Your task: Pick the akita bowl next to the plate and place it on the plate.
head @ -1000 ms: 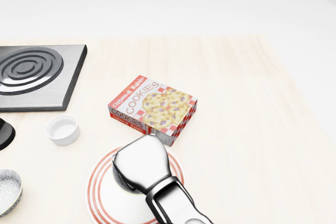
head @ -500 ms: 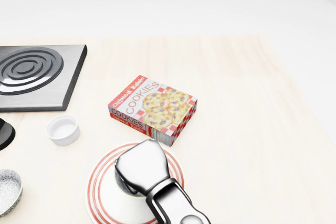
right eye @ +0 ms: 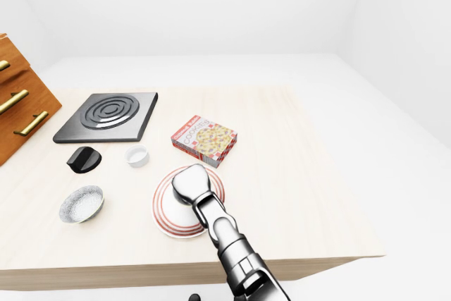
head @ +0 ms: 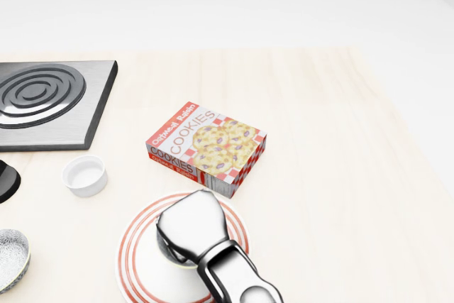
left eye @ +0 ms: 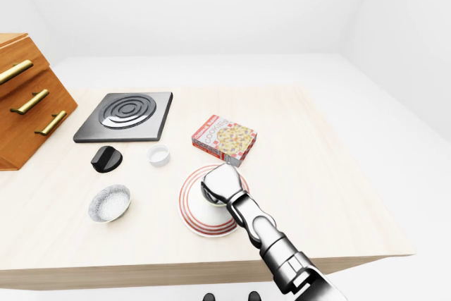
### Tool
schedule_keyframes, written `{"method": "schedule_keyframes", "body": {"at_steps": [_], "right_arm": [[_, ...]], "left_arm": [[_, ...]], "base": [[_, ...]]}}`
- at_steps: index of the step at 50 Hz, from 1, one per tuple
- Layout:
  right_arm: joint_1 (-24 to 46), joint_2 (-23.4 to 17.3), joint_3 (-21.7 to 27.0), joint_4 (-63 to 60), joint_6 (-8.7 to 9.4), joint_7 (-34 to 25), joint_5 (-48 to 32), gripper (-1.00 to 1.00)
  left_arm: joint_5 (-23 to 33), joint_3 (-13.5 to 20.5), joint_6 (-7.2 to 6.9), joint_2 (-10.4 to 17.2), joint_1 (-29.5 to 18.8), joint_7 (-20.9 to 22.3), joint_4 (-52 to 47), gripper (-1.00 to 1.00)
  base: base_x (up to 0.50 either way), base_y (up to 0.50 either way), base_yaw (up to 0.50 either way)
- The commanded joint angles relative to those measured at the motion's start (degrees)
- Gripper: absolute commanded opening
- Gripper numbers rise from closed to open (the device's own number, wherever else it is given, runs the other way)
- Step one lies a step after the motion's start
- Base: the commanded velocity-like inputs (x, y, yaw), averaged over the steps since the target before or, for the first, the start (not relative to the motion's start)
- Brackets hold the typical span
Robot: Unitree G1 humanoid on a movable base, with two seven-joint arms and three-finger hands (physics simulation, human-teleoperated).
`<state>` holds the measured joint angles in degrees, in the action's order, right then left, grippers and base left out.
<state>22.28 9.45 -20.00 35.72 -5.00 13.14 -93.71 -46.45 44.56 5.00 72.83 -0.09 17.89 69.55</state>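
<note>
A white plate with red rings [head: 131,246] lies at the bottom centre of the head view. My right hand [head: 190,228] hangs over its middle, back turned to the camera. Its fingers are hidden underneath, so I cannot tell whether they hold anything. A black akita bowl [left eye: 106,158] sits left of the plate, and left of a small white ramekin [left eye: 159,155], with no hand near it. My left hand is out of view.
A cookie box [head: 207,147] lies just above the plate. A grey speckled bowl [left eye: 109,202] sits left of the plate. A stove burner [left eye: 127,114] and a wooden drawer cabinet [left eye: 25,103] stand at the upper left. The table edge [left eye: 211,266] runs along the bottom.
My right hand has slid slightly toward the bottom of the head view, staying over the plate. Nothing else has moved.
</note>
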Motion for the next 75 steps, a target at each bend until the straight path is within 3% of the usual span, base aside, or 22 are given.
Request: {"method": "schedule_keyframes", "body": {"at_steps": [1,6,7,8,17,24,32,36,75], "right_arm": [[0.4,0.1,-0.1,0.1,0.00,0.9,1.5,-1.00],[0.3,0.2,0.1,-0.5,0.00,-0.1,1.9,-1.00],[0.3,0.2,0.0,-0.7,0.00,-0.2,1.8,-0.11],[-0.3,0.4,0.3,-1.6,0.00,-1.9,2.6,1.00],[-4.0,-0.8,-1.1,-7.6,0.00,-10.3,3.2,1.00],[-5.5,-2.1,-2.1,-9.5,0.00,-12.8,0.0,1.00],[-9.4,-3.1,-2.4,-20.4,0.00,-21.8,0.1,1.00],[-10.2,-3.5,-2.6,-23.0,0.00,-23.5,0.3,1.00],[-7.4,-2.5,-1.2,-31.7,0.00,-27.5,3.5,1.00]], "left_arm": [[-0.1,0.1,0.00,0.0,0.1,0.1,0.0,1.00],[0.0,0.2,0.00,0.1,0.2,0.0,-0.1,1.00],[0.0,0.3,0.00,0.1,0.2,0.0,-0.1,1.00],[0.0,0.2,0.00,0.0,0.2,0.0,-0.1,1.00],[0.0,0.2,0.00,-0.1,0.1,0.2,0.0,1.00],[0.0,0.1,0.00,0.0,0.0,0.1,0.0,1.00],[-0.2,0.2,0.00,0.3,0.3,0.1,-0.2,1.00],[0.0,0.2,0.00,-0.2,0.2,0.1,-0.1,1.00],[0.0,0.2,0.00,0.0,0.1,-0.1,-0.1,1.00]], "base": [[0.00,0.00,0.00],[0.00,0.00,0.00],[0.00,0.00,0.00],[0.00,0.00,0.00],[0.00,0.00,0.00],[0.00,0.00,0.00],[0.00,0.00,0.00],[0.00,0.00,0.00],[0.00,0.00,0.00]]}}
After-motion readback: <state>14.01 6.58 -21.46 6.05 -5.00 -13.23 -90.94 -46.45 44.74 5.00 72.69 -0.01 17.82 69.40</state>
